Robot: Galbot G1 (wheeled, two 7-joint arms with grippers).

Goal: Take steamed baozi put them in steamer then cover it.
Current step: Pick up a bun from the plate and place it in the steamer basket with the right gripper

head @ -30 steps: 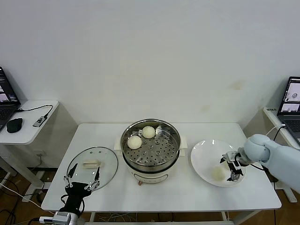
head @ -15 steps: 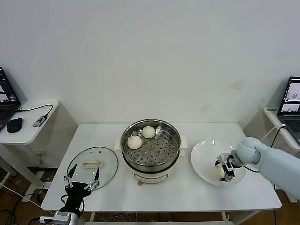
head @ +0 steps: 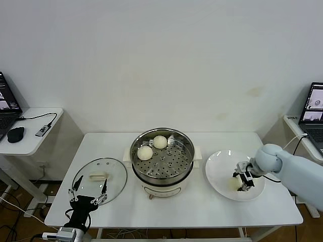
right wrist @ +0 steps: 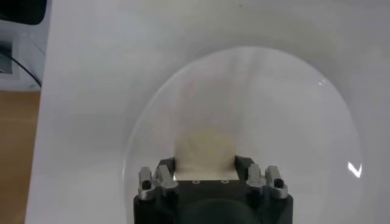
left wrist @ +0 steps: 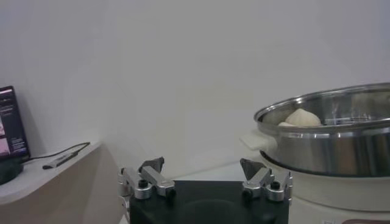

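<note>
2 baozi (head: 152,147) sit in the steamer (head: 162,160); 1 on the plate (head: 220,177) is apparently clenched by the right claw (head: 241,179). Left claw (head: 89,195) hangs spread beside the cover (head: 99,179).

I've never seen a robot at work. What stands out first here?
A shiny steamer sits mid-table with two buns on its tray. On the white plate to its right, the right end effector closes around another bun. The glass lid lies to the left, near the idle left end effector.
</note>
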